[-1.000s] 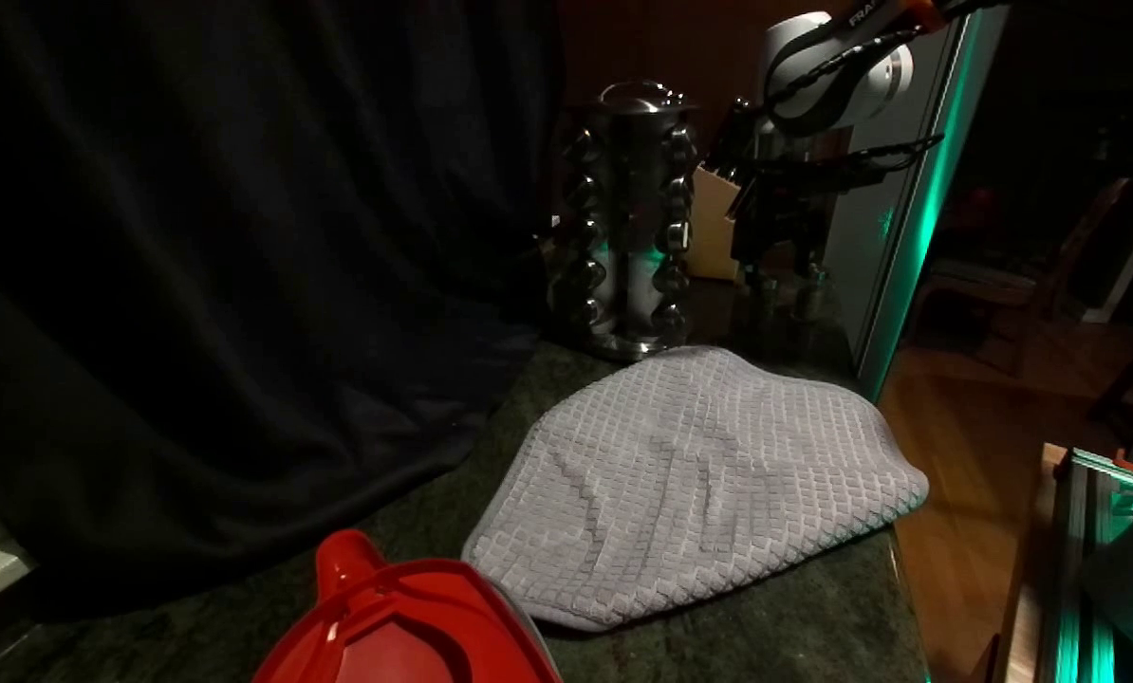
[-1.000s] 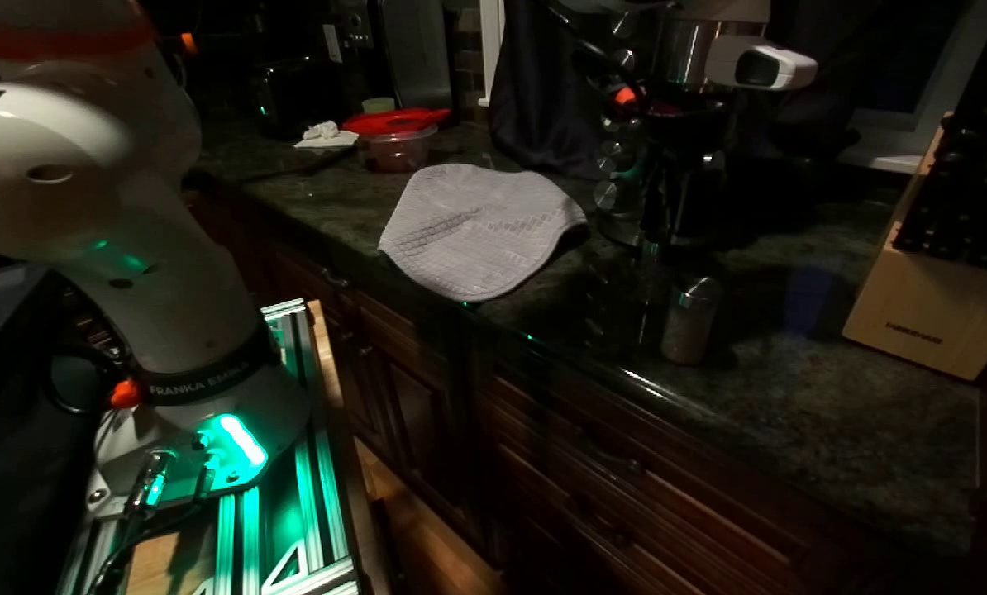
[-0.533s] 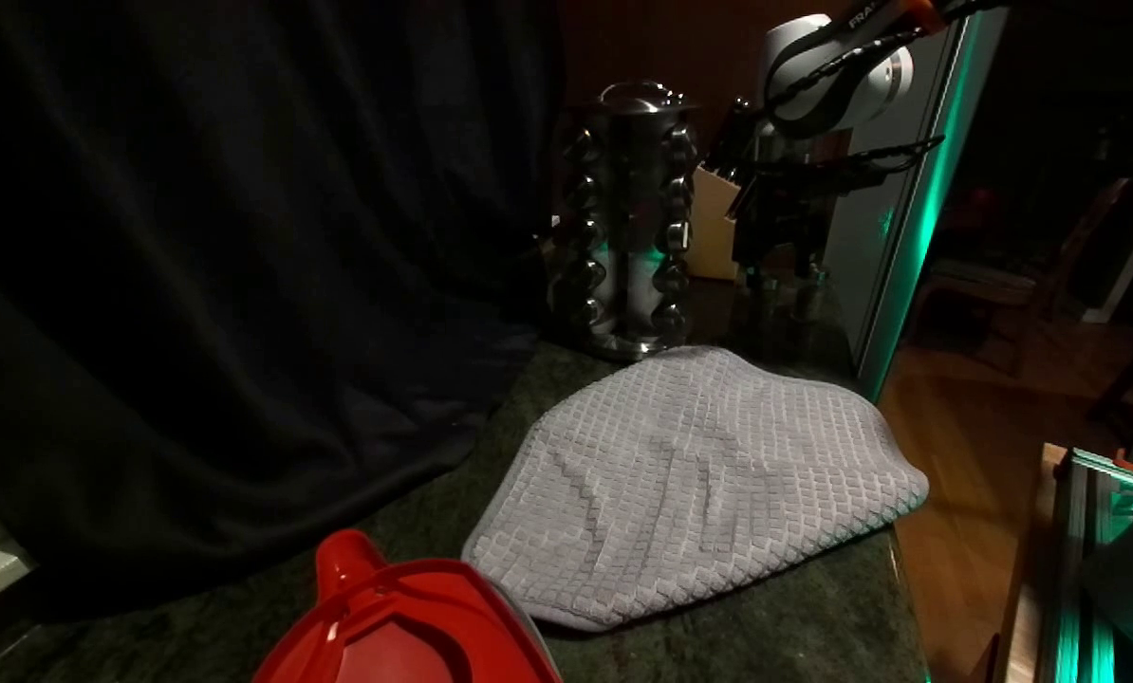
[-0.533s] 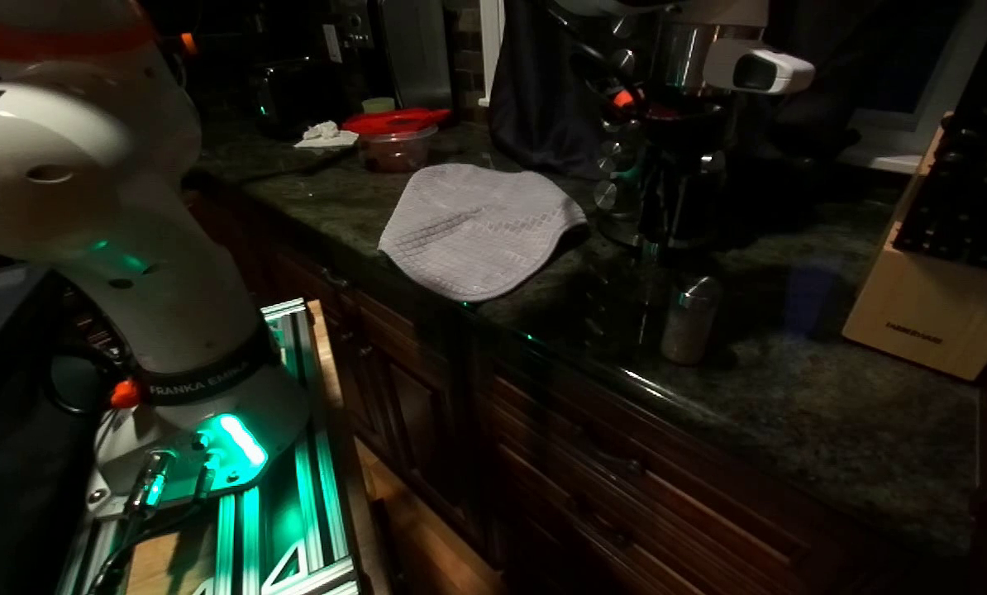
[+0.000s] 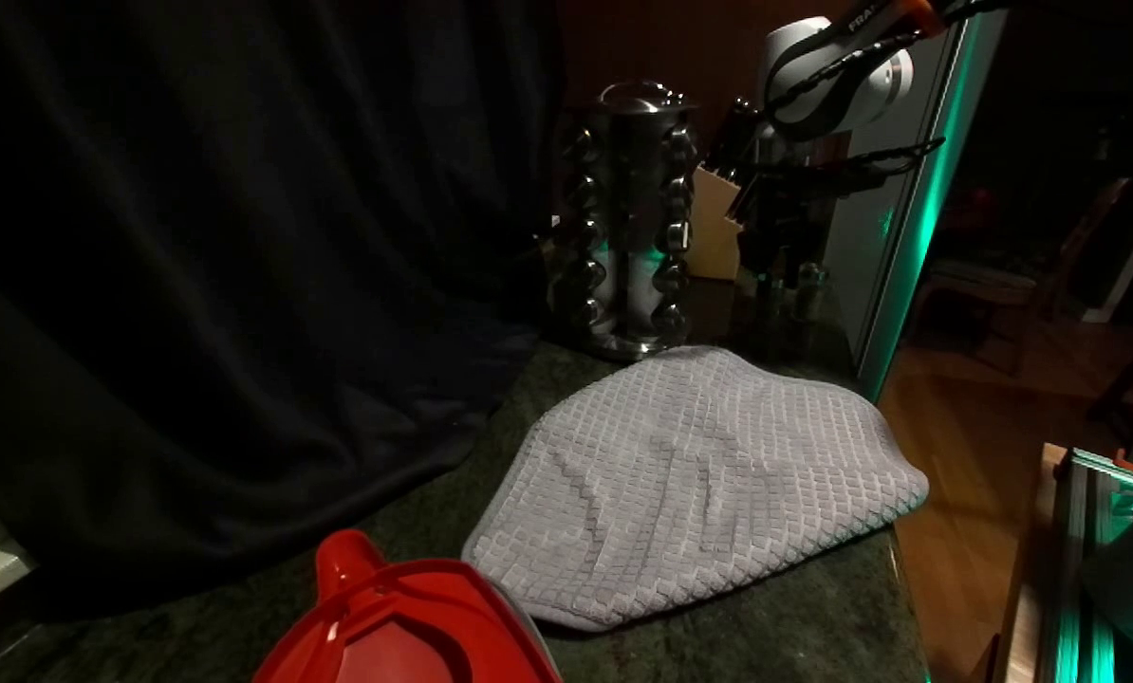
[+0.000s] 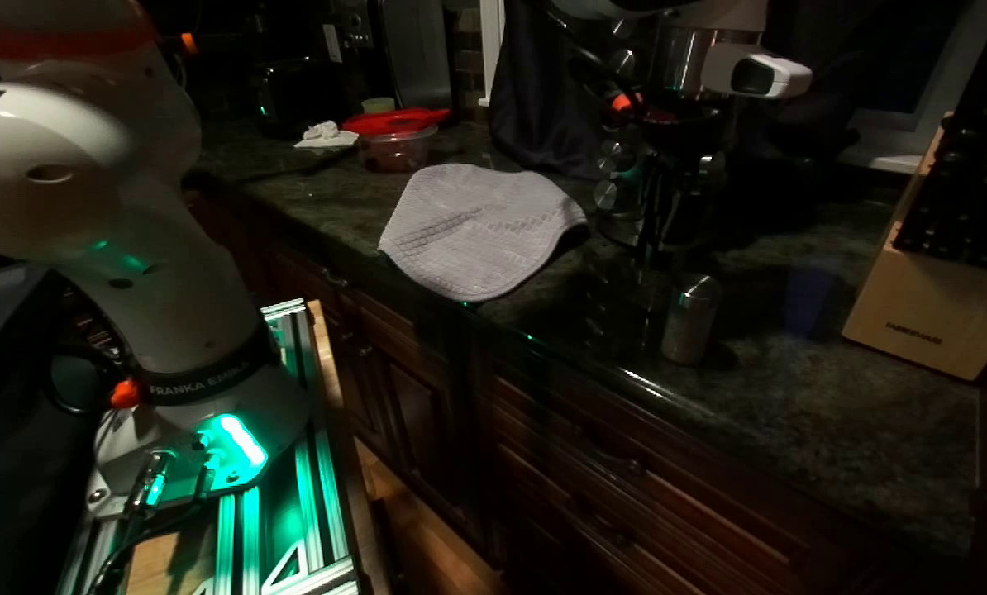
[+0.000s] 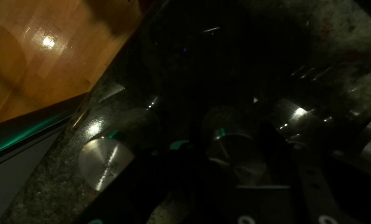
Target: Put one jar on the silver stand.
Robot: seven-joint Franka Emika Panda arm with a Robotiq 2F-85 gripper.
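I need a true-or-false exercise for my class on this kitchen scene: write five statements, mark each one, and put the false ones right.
1. The grey cloth lies on the counter. True.
2. The silver stand is lying on its side. False: the silver stand is upright.
3. In an exterior view, a jar on the counter appears to the left of the knife block. True.
4. The end effector is clamped on the grey cloth. False: the end effector is closed on another jar.
5. The container has a blue lid. False: the container has a red lid.
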